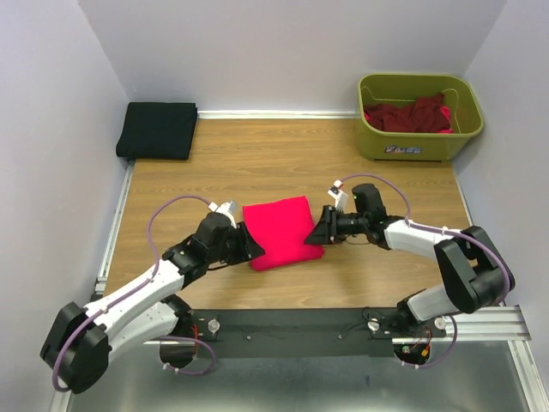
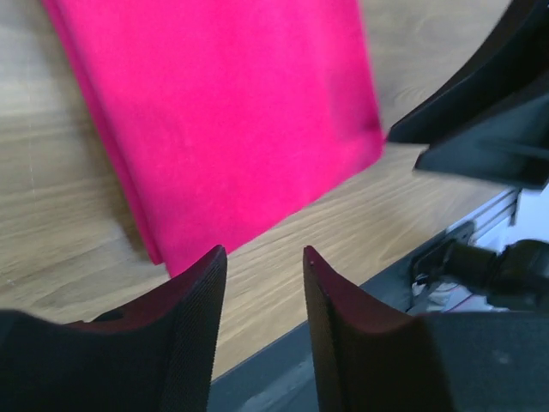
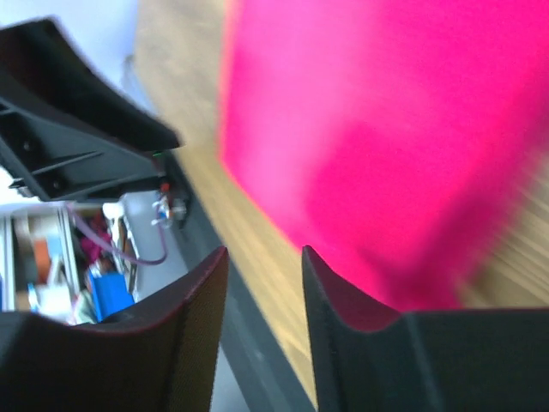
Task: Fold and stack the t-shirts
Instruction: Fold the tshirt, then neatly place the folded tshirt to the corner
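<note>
A bright pink-red t-shirt (image 1: 280, 232) lies folded into a small rectangle on the wooden table, between both grippers; it also shows in the left wrist view (image 2: 223, 112) and the right wrist view (image 3: 395, 129). My left gripper (image 1: 250, 243) is open and empty at the shirt's left near corner (image 2: 262, 257). My right gripper (image 1: 314, 232) is open and empty at the shirt's right edge (image 3: 262, 257). A black t-shirt (image 1: 158, 130) lies folded at the far left. Dark maroon shirts (image 1: 410, 115) are heaped in the tub.
The olive-green plastic tub (image 1: 419, 144) stands at the far right corner. White walls close in the left, back and right. A metal rail (image 1: 343, 322) with both arm bases runs along the near edge.
</note>
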`<state>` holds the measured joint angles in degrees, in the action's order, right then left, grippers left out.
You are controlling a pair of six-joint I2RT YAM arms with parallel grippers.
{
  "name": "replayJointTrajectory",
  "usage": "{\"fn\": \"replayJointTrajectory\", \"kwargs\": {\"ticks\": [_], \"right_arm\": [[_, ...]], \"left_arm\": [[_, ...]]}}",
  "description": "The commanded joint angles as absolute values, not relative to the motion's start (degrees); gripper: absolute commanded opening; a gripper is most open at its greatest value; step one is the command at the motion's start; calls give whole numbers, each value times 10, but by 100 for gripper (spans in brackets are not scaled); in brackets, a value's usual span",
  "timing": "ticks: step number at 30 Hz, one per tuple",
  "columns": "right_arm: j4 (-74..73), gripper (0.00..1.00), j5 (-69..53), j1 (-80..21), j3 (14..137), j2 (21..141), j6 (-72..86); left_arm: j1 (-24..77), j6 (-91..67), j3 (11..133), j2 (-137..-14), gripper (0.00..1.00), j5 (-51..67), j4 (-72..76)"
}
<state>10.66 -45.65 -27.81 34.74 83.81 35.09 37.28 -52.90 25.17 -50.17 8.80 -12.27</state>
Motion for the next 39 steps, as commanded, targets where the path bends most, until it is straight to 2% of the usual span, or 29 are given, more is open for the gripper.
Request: {"fn": "replayJointTrajectory", "kwargs": {"ticks": [1, 7, 8, 13, 14, 17, 18, 21, 25, 29, 33, 39], "right_arm": [[93, 44, -483, -237, 310, 853, 320], [93, 34, -447, -167, 263, 921, 317], [92, 33, -428, -158, 247, 952, 317], [84, 33, -401, -150, 241, 930, 326], [78, 33, -396, -150, 242, 898, 329], [7, 33, -375, -150, 272, 836, 308], [-18, 35, -367, -152, 299, 823, 298], [-81, 39, -347, -160, 341, 782, 271], [-139, 48, -261, -214, 406, 759, 244], [-184, 59, -159, -357, 490, 780, 216], [-208, 66, -50, -506, 563, 861, 179], [-252, 68, 62, -620, 656, 960, 131]], "left_arm": [[376, -544, 220, -547, 45, 142, -68], [374, -562, 185, -629, 37, 141, -51], [352, -576, 150, -632, 34, 148, -33], [346, -577, 156, -592, 34, 133, -61], [345, -577, 163, -581, 35, 124, -87], [346, -582, 203, -534, 46, 93, -121], [345, -590, 209, -513, 52, 88, -126], [338, -598, 233, -485, 60, 69, -132], [279, -574, 253, -479, 69, 65, -134], [189, -497, 279, -514, 75, 69, -133], [102, -420, 303, -588, 80, 87, -125], [4, -336, 330, -638, 82, 77, -111]]}}
